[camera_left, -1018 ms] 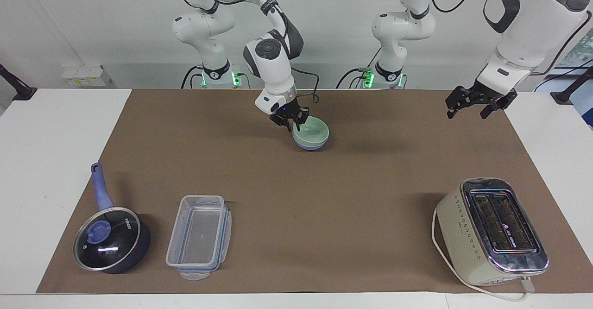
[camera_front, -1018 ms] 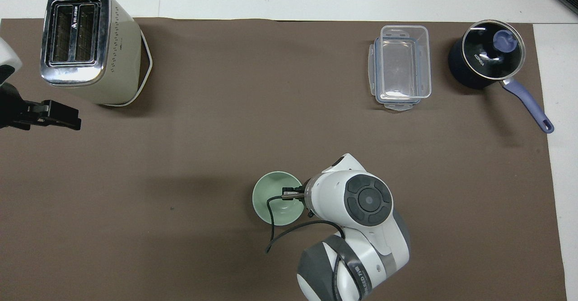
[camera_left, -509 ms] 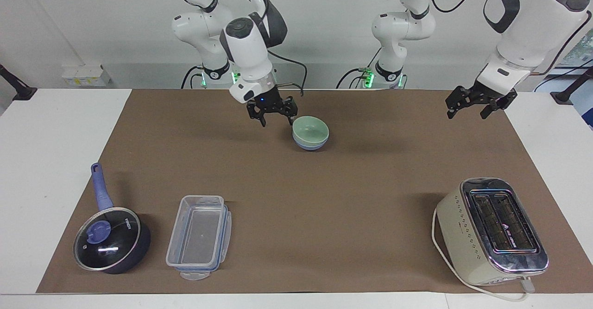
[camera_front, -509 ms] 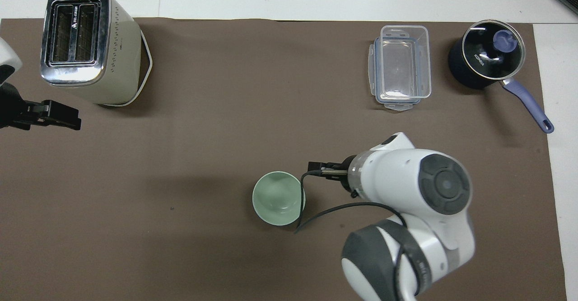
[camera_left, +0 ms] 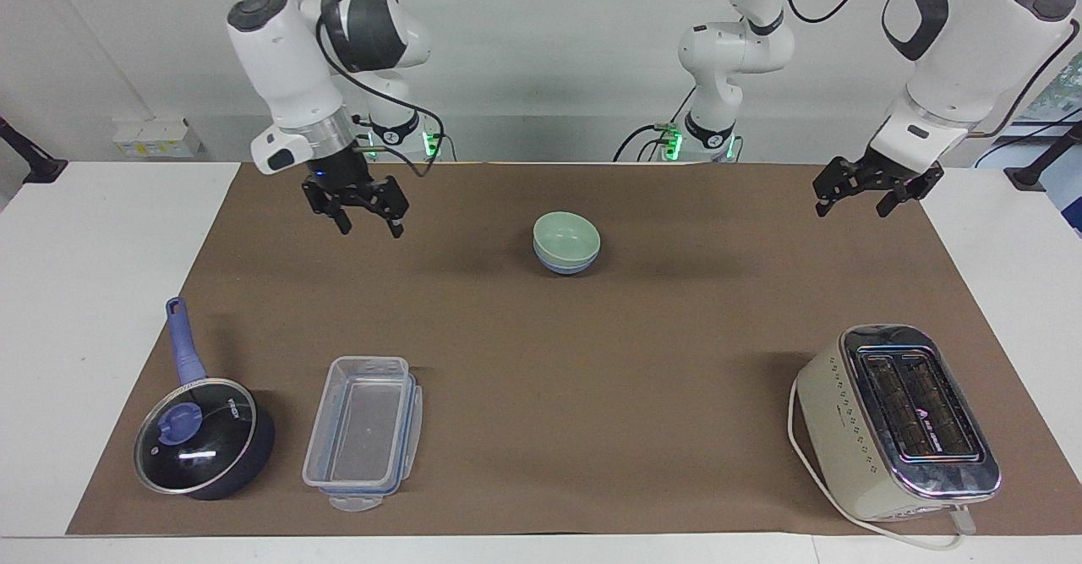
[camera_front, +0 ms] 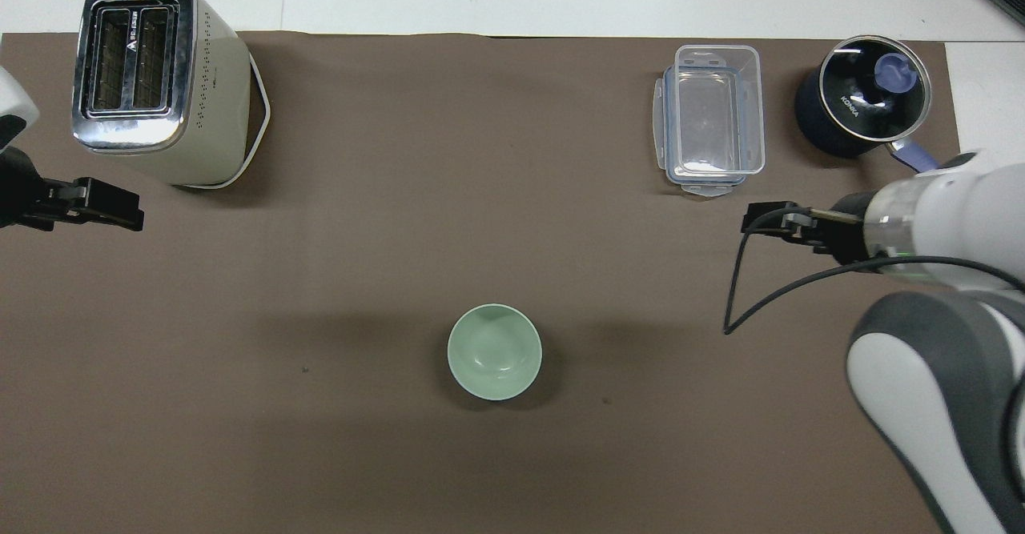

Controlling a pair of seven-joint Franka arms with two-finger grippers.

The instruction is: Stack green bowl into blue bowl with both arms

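Right gripper [camera_left: 366,218] now off the green bowl [camera_left: 566,238], jaws open, empty.

Robot lab, 2 arms [camera_left: 304,65], brown mat [camera_left: 592,361]

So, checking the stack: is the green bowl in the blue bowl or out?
In. The green bowl sits nested upright in the blue bowl, only the blue base showing beneath it.

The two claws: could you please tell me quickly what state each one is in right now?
Left claw: open, holding nothing, up over the mat's edge at its own end.
Right claw: open, holding nothing, raised over bare mat.
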